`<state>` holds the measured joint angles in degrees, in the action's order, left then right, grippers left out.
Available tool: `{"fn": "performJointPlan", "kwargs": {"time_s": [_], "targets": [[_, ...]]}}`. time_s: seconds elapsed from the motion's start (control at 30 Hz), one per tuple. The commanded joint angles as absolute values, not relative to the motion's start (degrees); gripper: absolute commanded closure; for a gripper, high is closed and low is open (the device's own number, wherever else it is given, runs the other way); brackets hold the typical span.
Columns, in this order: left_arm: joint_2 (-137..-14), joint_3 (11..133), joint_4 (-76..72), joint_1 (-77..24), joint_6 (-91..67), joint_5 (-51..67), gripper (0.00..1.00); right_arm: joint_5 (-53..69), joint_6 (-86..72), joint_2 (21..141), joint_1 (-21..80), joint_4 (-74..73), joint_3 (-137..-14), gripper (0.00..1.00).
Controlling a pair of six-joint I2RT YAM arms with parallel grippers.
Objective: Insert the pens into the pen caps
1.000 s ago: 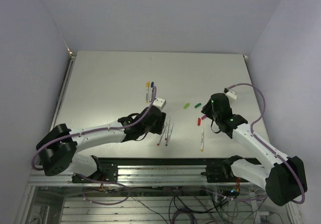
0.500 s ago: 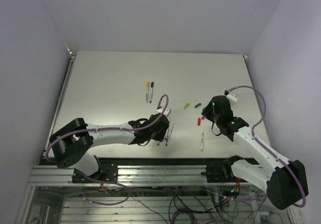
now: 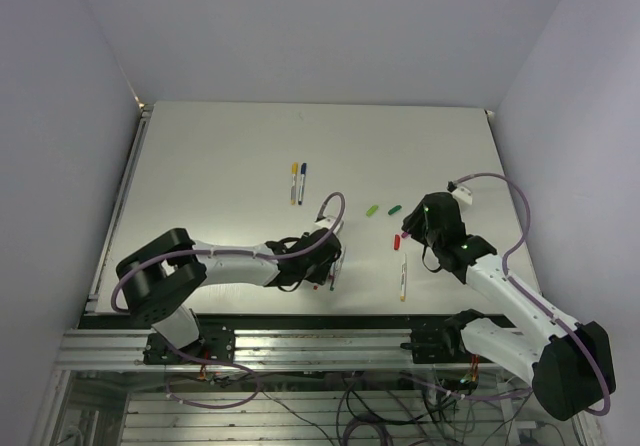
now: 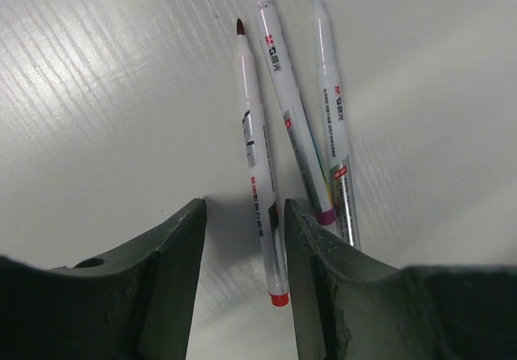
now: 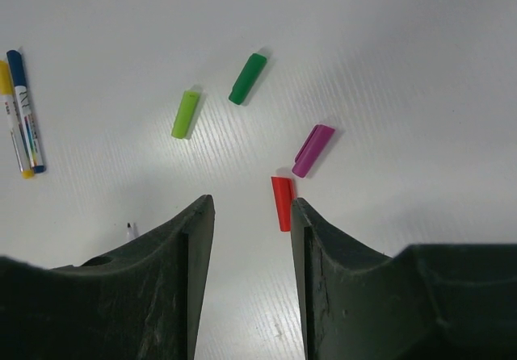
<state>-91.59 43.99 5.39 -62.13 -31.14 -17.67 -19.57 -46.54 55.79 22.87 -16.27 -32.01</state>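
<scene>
Pens [image 4: 283, 110] lie in a bunch of three in the upper middle of your left wrist view, on the white table [image 4: 97, 94]. The red-ended pen [image 4: 257, 190] runs down into the gap of your left gripper [image 4: 244, 207]. Its jaws stand apart and hold nothing. The pen lies close to the finger on the right of the frame.

In your right wrist view the right gripper [image 5: 251, 203] is loose too, with nothing in it. The red cap [image 5: 281, 203] lies flat on the table well below the fingers, seen just beside the finger on the right of the frame. The magenta cap [image 5: 313, 150] lies near it, up and to the right. The dark green cap [image 5: 247, 77] and the light green cap [image 5: 185, 114] lie higher up. The blue pen [image 5: 24, 110] and the yellow pen [image 5: 11, 122] lie side by side at the upper left edge.
</scene>
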Motion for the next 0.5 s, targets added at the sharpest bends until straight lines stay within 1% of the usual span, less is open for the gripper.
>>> {"fn": "performJointPlan", "kwargs": {"time_s": [0.0, 0.27, 0.47], "targets": [[-93.5, 46.3, 5.1, -62.6, -32.0, -18.3, 0.48, -18.9, -47.1, 55.1, 22.5, -15.0, -31.3, 0.58], [-97.5, 49.8, 15.3, -62.5, -30.9, -19.6, 0.53, -18.4, -48.0, 54.4, 22.5, -15.1, -31.2, 0.59], [-99.5, 49.7, 17.6, -62.3, -31.2, -17.6, 0.55, -18.2, -48.6, 53.3, 22.5, -15.4, -31.3, 0.59]]}}
